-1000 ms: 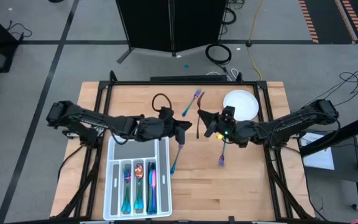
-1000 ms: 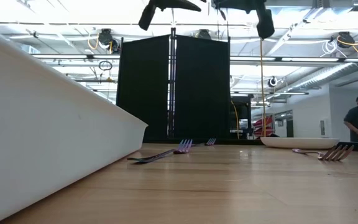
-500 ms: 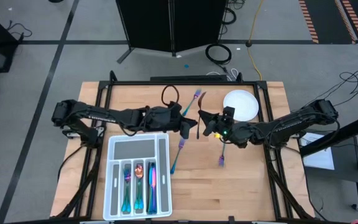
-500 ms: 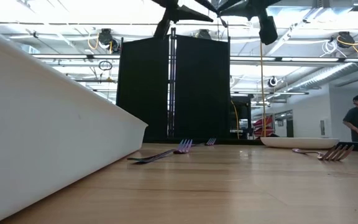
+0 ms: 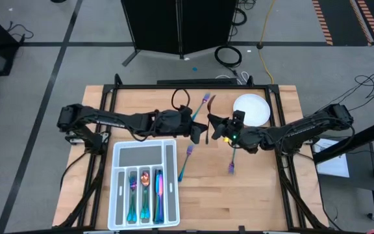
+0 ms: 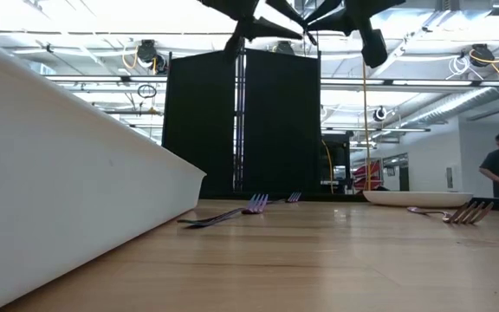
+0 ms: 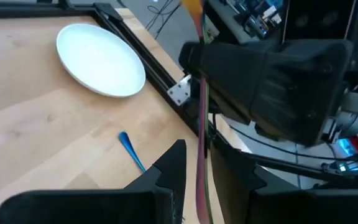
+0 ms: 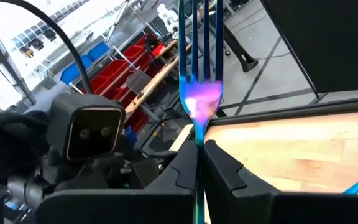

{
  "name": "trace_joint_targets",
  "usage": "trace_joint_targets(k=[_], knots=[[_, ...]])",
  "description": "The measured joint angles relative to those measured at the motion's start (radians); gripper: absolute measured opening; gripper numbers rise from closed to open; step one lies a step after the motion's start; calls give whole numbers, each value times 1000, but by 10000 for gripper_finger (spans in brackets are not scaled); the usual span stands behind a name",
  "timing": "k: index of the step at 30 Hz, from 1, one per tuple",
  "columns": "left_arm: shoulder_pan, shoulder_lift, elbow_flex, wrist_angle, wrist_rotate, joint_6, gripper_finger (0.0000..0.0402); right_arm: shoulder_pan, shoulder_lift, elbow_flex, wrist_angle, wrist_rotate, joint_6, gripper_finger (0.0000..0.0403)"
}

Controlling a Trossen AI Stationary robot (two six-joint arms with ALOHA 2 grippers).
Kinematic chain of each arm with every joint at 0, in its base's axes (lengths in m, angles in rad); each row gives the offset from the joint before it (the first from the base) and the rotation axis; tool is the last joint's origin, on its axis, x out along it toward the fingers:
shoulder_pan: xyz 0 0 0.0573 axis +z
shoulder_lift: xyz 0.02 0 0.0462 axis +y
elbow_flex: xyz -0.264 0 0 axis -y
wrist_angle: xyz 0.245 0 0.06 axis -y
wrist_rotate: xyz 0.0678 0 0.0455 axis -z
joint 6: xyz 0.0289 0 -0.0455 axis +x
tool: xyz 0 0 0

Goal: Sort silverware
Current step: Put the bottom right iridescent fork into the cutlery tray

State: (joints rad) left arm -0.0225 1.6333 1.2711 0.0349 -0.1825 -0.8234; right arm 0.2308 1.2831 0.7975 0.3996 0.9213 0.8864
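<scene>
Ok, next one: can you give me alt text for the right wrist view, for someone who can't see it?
The right gripper is shut on the slim handle of an iridescent fork, tines pointing away from the camera. Past it the left arm is close by, with the wooden table to one side and red bins in the room behind.

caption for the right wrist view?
Right gripper shut on an iridescent fork, tines up, left arm close ahead.

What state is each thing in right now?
Iridescent rainbow metal fork: off the table, held by its handle.
Right pincer: shut on that fork.
Left pincer: at the fork's handle, grip unclear.
Round white plate: empty.
White compartmented plastic tray: three slots hold silverware.
Loose rainbow forks: lying flat on the wooden table.
</scene>
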Motion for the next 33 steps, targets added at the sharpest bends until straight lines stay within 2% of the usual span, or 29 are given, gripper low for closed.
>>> trace_joint_targets(k=[26,29,33], knots=[[49,37,0,41,7,-2,75,-17,2,0,-28,-3,18,0],[49,37,0,33,7,-2,59,-17,2,0,-29,-6,18,0],[48,37,0,37,11,12,13,-17,2,0,-28,-11,19,0]])
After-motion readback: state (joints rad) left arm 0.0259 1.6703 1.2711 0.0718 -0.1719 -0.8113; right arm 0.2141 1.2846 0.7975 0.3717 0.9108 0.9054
